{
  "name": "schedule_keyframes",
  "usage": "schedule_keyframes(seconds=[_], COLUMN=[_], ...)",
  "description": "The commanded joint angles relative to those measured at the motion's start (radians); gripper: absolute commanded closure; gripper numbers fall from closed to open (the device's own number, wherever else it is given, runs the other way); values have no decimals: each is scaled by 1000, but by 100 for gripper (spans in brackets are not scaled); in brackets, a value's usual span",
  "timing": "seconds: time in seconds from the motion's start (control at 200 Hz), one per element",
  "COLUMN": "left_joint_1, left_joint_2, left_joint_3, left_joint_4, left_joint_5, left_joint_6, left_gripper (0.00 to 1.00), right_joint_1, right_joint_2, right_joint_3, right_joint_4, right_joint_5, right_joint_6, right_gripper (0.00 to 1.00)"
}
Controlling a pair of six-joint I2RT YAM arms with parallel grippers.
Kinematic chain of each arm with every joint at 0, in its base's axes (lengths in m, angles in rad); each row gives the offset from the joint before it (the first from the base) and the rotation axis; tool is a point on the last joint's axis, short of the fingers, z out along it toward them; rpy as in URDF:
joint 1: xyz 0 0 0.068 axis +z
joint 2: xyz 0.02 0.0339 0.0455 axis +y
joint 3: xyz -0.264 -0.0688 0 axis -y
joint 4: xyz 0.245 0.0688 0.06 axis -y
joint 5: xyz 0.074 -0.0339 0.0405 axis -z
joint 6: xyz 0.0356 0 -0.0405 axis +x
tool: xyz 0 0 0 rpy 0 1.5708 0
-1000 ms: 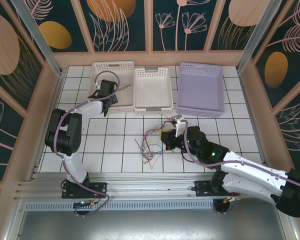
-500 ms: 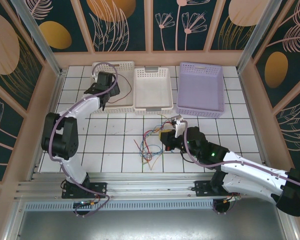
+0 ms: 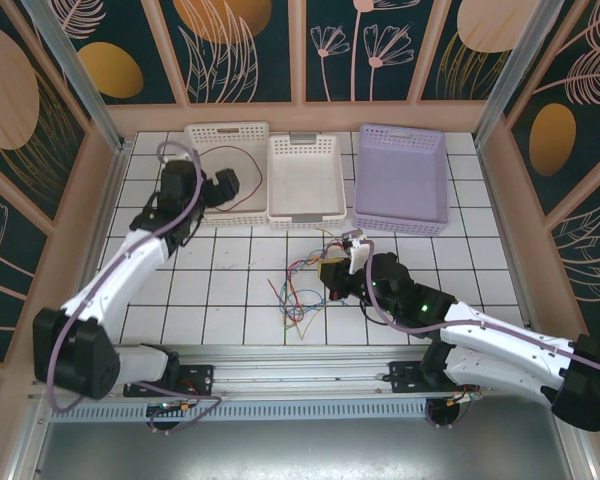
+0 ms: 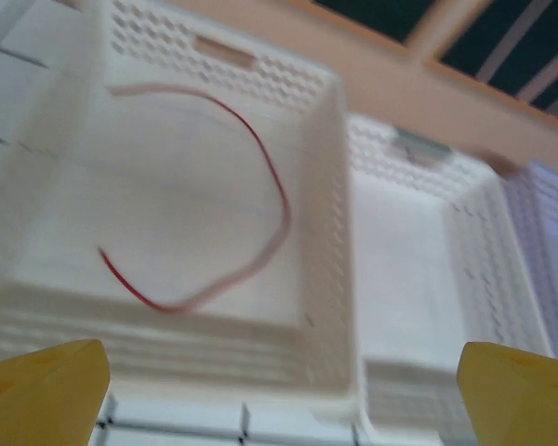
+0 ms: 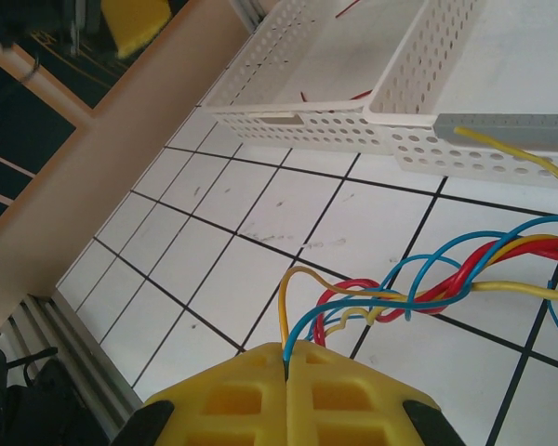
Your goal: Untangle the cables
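Right pincer (image 3: 334, 280) sits well above the tabletop (image 3: 230, 290), mid-field, just right of the tangle. In the right wrist view the right pincer (image 5: 286, 358) is clenched: its yellow fingers (image 5: 232, 400) are pressed flat together, with one yellow and one blue strand coming out of the seam. So it's grasping the cables (image 5: 446, 279).

The cables (image 3: 298, 290) are a loose knot of red, blue, yellow and green strands lying on the white tiles at centre. Some are twisted together just beyond the fingertips.

Farther out, on the left, the left pincer (image 3: 225, 188) is released, jaws wide apart with nothing between them. It hovers at the near rim of the left white basket (image 3: 226, 131). The left wrist view has the left pincer (image 4: 279, 398) facing that basket.

A separate red cable (image 4: 284, 218) lies in a loose open loop on the basket floor, apart from the fingers.

Along the back row, the middle white basket (image 3: 305, 145) is beside it, then the purple basket (image 3: 400, 135).
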Motion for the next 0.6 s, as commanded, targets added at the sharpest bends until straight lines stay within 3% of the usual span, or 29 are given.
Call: schedule_keyframes(seconds=[0.0,0.28,0.49,0.596], left_joint_1=[-104,-318,-463,-504], left_joint_2=[-66,-198,-199,-195], left_joint_3=[-148,-434,-539,-561], left_joint_4=[56,203,328,373], left_joint_5=[147,190,197,216], left_joint_6=[-57,-152,-170,-177], left_gripper=[5,7,9,16], right_joint_1=[8,7,7,7], right_joint_2=[-7,-37,-42,-44], right_joint_3=[42,61,68,70], right_joint_4=[53,55,62,65], right_joint_5=[-6,-23,-31,-30], right_joint_6=[5,14,20,22], right_gripper=[100,100,100,100])
